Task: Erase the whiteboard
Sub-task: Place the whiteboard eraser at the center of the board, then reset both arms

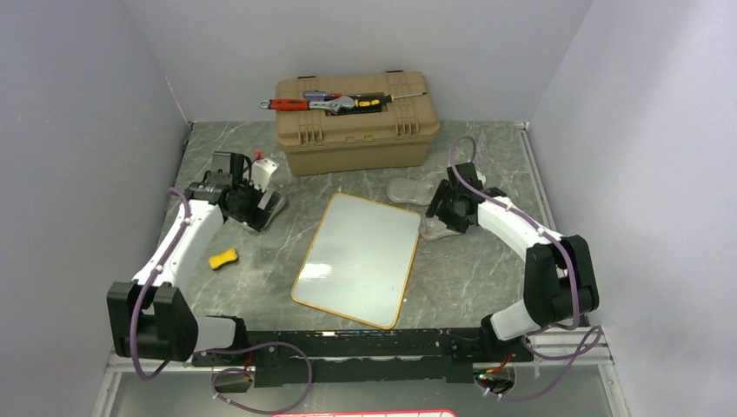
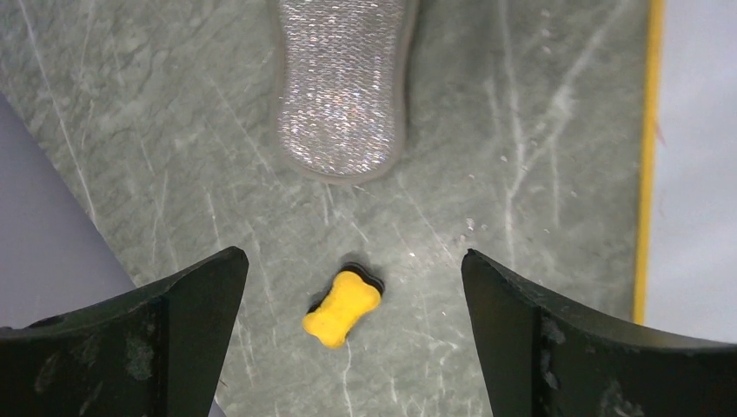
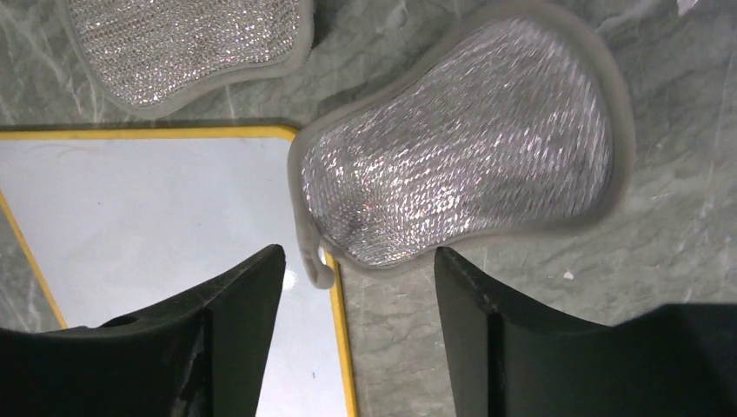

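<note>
Jaws of the left gripper point(image 2: 354, 257) stood wide apart and empty, a yellow bone-shaped sponge point(image 2: 341, 307) lying between them. A silvery mesh pad point(image 2: 341, 87) lay at 12 o'clock and the whiteboard point(image 2: 695, 174) at 3 o'clock, outside the right-hand finger. Jaws of the right gripper point(image 3: 358, 252) were parted, gripping nothing. The whiteboard's corner lay at 11 o'clock, overlapped by a second mesh pad point(image 3: 452, 156).

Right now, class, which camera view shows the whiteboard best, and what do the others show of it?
The top external view: the whole whiteboard shows there, all four corners and the yellow rim. The left wrist view catches only a strip at the picture's right edge. The right wrist view shows one corner, with a silvery mesh pad overlapping its rim.
</note>
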`<act>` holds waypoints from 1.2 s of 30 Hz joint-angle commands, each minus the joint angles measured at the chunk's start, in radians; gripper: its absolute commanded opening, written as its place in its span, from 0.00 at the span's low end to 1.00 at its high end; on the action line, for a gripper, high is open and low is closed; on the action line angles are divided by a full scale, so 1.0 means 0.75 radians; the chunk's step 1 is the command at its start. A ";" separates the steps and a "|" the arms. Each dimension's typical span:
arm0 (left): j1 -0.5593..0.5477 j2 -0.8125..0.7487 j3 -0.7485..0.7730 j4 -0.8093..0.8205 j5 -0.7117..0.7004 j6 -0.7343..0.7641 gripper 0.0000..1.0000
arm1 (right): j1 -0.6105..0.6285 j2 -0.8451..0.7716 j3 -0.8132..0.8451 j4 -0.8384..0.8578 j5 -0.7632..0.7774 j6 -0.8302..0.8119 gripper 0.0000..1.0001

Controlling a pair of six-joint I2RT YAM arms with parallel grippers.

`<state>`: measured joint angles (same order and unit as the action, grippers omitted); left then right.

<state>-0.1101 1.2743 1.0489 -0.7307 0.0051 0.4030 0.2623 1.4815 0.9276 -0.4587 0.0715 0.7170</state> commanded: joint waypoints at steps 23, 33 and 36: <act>0.396 0.211 -0.695 1.558 0.336 -0.416 0.99 | -0.022 -0.422 -0.609 0.914 1.235 -0.330 1.00; 0.393 0.328 -0.805 1.998 0.396 -0.575 0.99 | -0.067 -0.237 -0.928 1.898 1.178 -0.725 1.00; 0.393 0.390 -0.880 2.188 0.414 -0.570 0.99 | -0.106 -0.164 -0.976 2.106 1.133 -0.737 1.00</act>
<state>0.1841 1.5173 0.4545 0.6594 0.2836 0.0196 0.2146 1.3102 0.2329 0.7280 0.9424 0.2634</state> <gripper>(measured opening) 0.995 0.994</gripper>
